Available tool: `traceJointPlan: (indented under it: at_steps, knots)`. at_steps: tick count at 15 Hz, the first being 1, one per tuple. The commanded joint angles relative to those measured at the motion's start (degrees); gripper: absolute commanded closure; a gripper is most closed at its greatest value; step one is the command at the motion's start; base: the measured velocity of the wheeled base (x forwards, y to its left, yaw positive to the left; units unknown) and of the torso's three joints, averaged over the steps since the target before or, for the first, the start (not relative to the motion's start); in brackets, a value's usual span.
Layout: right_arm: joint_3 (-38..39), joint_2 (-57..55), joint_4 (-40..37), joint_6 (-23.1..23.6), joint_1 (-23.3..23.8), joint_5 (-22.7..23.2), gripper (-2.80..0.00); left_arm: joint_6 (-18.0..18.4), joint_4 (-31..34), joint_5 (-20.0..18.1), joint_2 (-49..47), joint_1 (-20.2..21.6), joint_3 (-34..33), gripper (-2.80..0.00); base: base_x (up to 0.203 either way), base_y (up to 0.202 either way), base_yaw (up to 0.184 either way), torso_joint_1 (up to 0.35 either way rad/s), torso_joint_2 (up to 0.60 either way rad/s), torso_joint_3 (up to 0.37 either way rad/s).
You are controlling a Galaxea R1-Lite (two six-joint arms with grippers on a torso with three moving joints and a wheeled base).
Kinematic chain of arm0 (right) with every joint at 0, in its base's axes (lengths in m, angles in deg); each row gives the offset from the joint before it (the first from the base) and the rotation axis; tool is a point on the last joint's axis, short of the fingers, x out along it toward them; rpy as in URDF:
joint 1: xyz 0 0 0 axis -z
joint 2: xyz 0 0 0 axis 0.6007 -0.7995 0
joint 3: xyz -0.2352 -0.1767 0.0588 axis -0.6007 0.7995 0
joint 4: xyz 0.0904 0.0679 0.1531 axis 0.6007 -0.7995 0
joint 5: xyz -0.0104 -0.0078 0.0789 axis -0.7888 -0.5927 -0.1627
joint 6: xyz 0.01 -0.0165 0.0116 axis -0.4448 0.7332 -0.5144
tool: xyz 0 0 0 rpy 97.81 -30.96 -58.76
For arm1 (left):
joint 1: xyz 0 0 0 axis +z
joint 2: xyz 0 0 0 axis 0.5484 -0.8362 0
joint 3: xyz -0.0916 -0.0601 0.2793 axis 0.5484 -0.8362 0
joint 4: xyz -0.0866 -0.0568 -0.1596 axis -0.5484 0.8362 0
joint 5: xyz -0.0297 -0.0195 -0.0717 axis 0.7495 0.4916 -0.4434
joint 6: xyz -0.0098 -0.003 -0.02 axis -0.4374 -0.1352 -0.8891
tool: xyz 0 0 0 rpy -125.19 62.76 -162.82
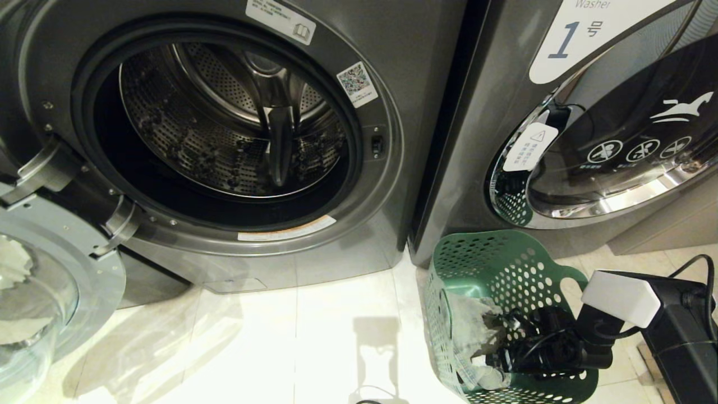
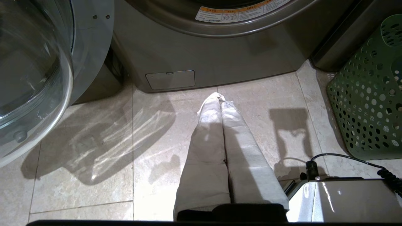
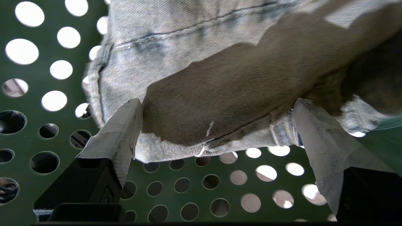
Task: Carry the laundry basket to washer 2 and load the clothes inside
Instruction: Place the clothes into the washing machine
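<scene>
The green perforated laundry basket stands on the floor in front of the washer labelled 1, at the lower right of the head view. The clothes, a pale washed-denim garment, lie inside it. My right gripper reaches down into the basket and is open. Its taped fingers stand wide on either side of a fold and hem of the denim. A dark grey washer has its door swung open to the left and its drum bare; no number label shows on it. My left gripper is shut above the floor tiles.
The open glass door juts out at the left, low over the floor. The washer labelled 1 is shut, right behind the basket. Pale floor tiles lie between the open washer and the basket. A black cable trails near the basket.
</scene>
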Motion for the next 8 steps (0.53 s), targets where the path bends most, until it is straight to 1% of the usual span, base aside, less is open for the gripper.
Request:
traceJointPlan:
  at_steps: [1, 8]
  knots:
    - [-0.08, -0.15, 0.25, 0.21, 0.05, 0.10, -2.80, 0.00, 0.01, 0.00, -0.09, -0.04, 0.00, 0.00, 0.000, 0.000, 0.000, 0.000, 0.00, 0.000]
    - [1.19, 2.31, -0.21, 0.22, 0.03, -0.18, -2.80, 0.00, 0.01, 0.00, -0.09, -0.04, 0.00, 0.00, 0.000, 0.000, 0.000, 0.000, 0.00, 0.000]
